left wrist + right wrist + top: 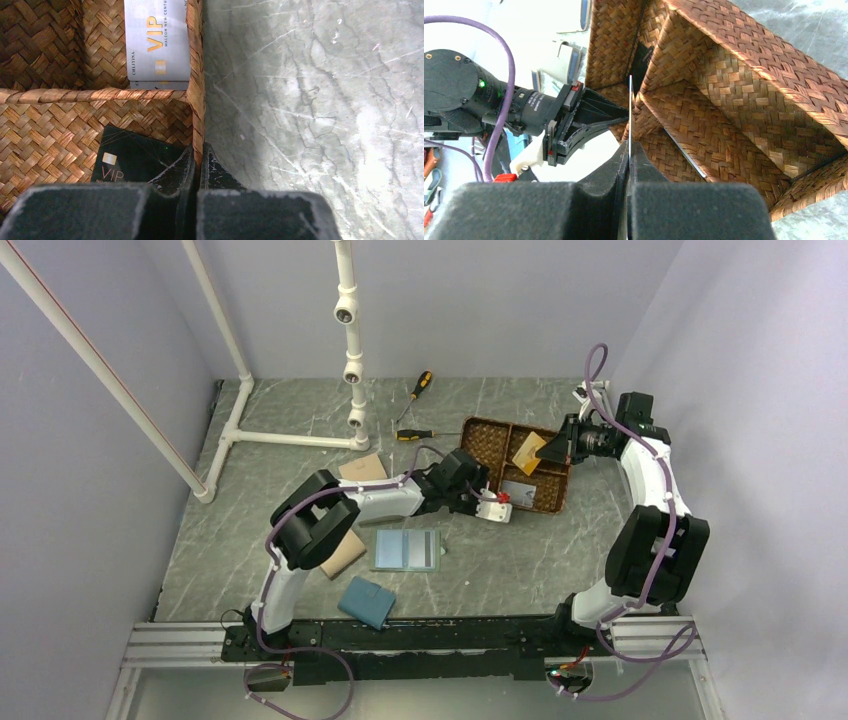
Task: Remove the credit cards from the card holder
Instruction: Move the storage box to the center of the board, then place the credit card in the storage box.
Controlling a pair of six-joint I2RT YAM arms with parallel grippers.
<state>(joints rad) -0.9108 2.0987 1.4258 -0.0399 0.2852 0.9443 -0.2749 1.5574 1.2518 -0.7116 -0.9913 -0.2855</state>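
Observation:
The sage-green card holder lies open on the table, pale blue-green inside up. My left gripper is shut on the near wall of the woven basket; in the left wrist view the fingers pinch the rim. A black card and a pale whitish card lie in separate basket compartments. My right gripper is shut on the orange-tan card and holds it over the basket. In the right wrist view that card shows edge-on between the fingers.
A darker blue wallet lies near the front edge. Tan wallets sit by the left arm. Two screwdrivers lie to the left of the basket. A white pipe frame stands at the back left.

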